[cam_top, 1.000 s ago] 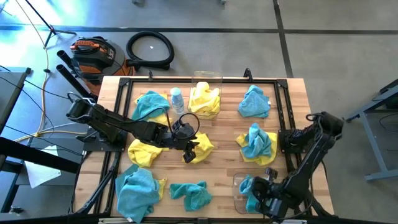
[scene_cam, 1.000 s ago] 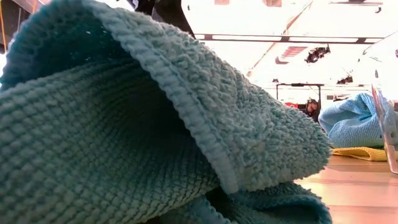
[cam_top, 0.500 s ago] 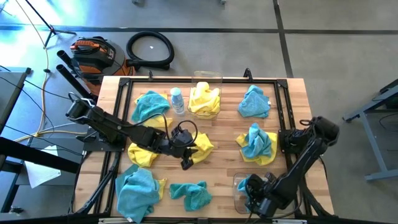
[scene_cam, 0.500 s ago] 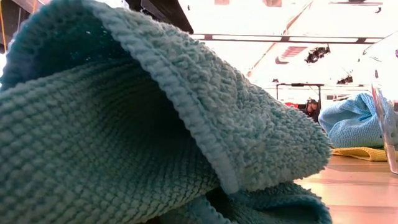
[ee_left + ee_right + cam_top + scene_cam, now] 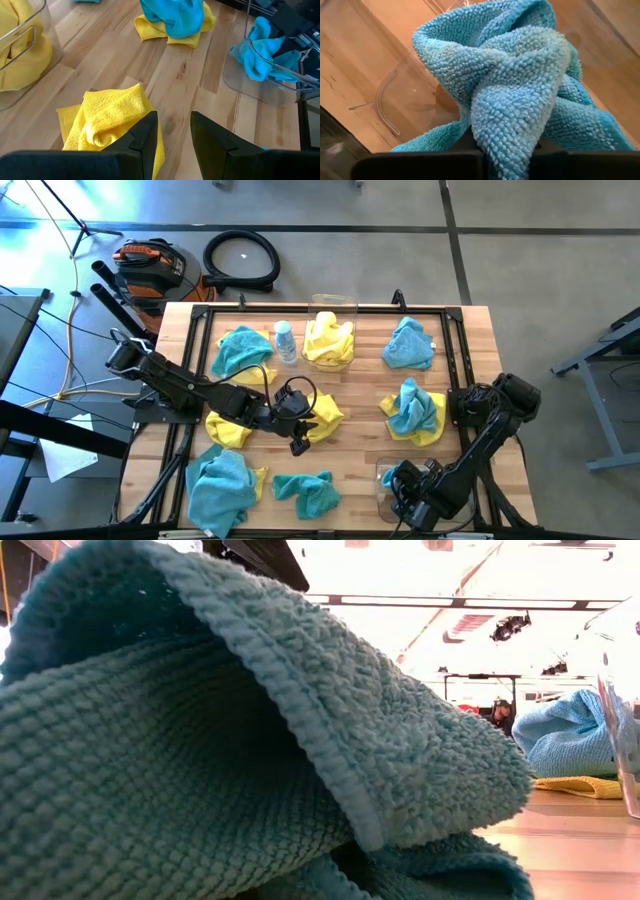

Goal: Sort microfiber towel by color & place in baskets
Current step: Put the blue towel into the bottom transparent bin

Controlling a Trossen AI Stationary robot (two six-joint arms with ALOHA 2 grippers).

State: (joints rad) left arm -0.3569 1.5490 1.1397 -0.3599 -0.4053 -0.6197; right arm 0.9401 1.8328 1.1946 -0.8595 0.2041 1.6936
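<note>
Yellow and teal microfiber towels lie scattered on the wooden table. The far basket (image 5: 333, 330) holds yellow towels. My right gripper (image 5: 405, 492) points down into the near-right basket (image 5: 385, 480), shut on a teal towel (image 5: 500, 75). My left gripper (image 5: 173, 116) hovers open over the table's middle, with a crumpled yellow towel (image 5: 107, 120) lying just beside one finger. In the low view a teal towel (image 5: 200, 740) fills most of the picture. My right gripper holds a bunched fold of the teal towel (image 5: 502, 135) from above, pointing down into the basket. The cloth bulges over the fingertips and hides them, so which edge or how many layers cannot be told. The towel sits crumpled inside the clear basket walls.
A white-and-blue bottle (image 5: 285, 340) stands by the far basket. Loose towels: teal (image 5: 240, 350) on yellow, teal (image 5: 410, 342), teal on yellow (image 5: 413, 412), yellow (image 5: 228, 428), yellow, teal with yellow (image 5: 222, 485), teal (image 5: 305, 492). A black frame rims the table.
My right gripper has sunk into the near-right basket with the teal towel, rolling its wrist. My left gripper has drifted slightly toward the near edge beside the yellow towel.
</note>
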